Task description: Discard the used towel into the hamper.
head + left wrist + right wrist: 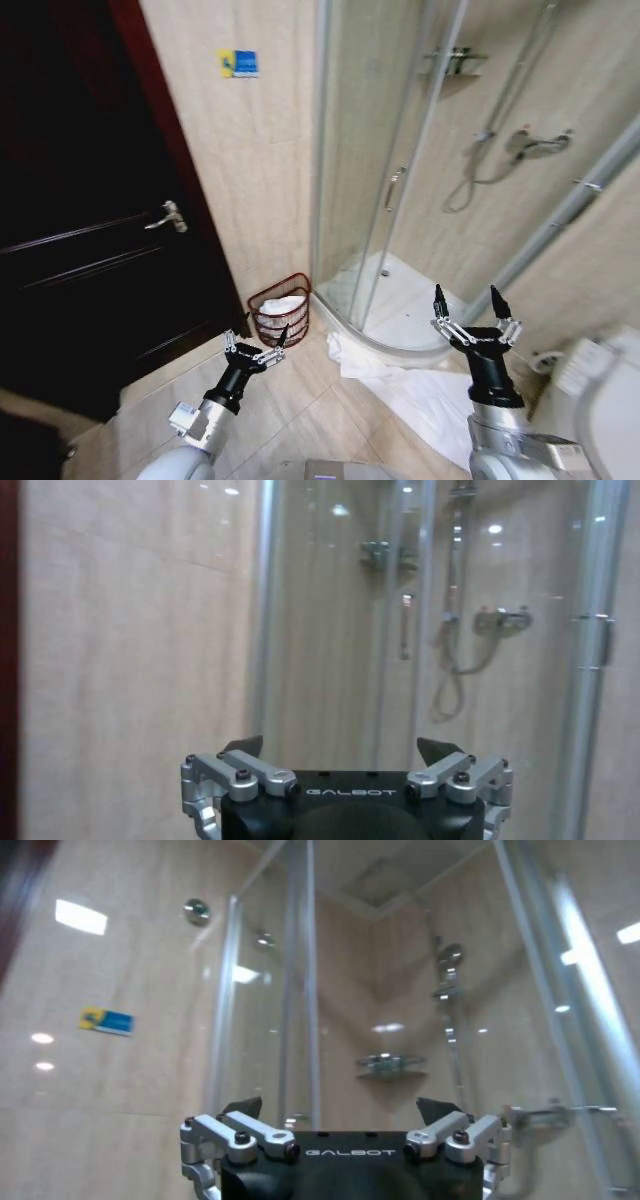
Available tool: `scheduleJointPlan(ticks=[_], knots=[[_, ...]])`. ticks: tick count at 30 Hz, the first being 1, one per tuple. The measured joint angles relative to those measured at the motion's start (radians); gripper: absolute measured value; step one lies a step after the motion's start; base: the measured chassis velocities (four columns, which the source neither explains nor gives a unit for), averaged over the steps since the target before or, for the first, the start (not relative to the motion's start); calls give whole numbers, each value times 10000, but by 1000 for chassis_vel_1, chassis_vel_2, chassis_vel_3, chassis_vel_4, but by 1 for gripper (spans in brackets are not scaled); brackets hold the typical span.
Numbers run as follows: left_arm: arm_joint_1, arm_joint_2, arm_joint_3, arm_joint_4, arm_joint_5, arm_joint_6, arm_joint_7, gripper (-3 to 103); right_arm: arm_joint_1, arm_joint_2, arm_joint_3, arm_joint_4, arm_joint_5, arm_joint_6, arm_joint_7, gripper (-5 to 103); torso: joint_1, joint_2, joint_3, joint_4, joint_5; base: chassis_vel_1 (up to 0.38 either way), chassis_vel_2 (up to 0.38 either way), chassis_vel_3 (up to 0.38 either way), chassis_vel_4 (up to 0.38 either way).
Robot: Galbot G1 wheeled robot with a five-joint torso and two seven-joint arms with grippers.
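Two open, empty claws: my left claw (257, 349) sits just below the hamper (280, 310); towel (420, 395) nearer right claw (472, 318), lower centre.

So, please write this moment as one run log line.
left gripper: open, raised near hamper | right gripper: open, raised | towel: on floor | hamper: holds white cloth

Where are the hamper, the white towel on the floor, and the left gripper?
hamper (262, 300): head view, front rim of the wire basket.
white towel (430, 400): head view, middle of the spread cloth.
left gripper (257, 345): head view, between its open fingertips.
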Motion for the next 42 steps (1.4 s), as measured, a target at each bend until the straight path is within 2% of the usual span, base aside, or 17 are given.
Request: scheduleJointPlan(ticks=[2, 6, 14, 19, 27, 35, 39, 42], knots=[[-1, 0, 0, 0, 0, 0, 0, 100, -9, 8, 0, 4, -26, -48, 95, 100, 0, 0, 0, 0, -1, -130, -120, -106, -110], [0, 0, 0, 0, 0, 0, 0, 100, -151, 51, 29, 137, -343, -902, 970, 100, 0, 0, 0, -2, -3, -130, -122, -115, -128], [0, 0, 1, 0, 0, 0, 0, 100, -172, 96, -48, 198, -389, -1520, 1827, 100, -1, 1, 0, 2, 0, -119, -127, -129, -120], [0, 0, 1, 0, 0, 0, 0, 100, -122, 196, -145, 180, -254, -1580, 2220, 100, 0, 1, 0, 0, 3, -123, -119, -128, -129], [-1, 0, 0, 0, 0, 0, 0, 100, -201, 263, -71, 138, -255, -1438, 2339, 100, -1, 1, -1, 0, -2, -117, -123, -124, -124], [0, 0, 1, 0, 0, 0, 1, 100, -265, 650, -208, -528, -994, -1082, 2526, 100, 0, 1, 0, -2, 2, -103, -105, -95, -95], [0, 0, 0, 0, 0, 0, 0, 100, -401, 667, -349, -1104, -584, -1047, 2768, 100, 0, 0, 0, 5, 0, 0, 0, 0, 0], [-1, 0, 0, -1, 0, 0, 0, 100, -545, 679, -372, -1678, -366, -878, 2921, 100, -1, 1, -1, 1, -3, 0, 0, 0, 0]])
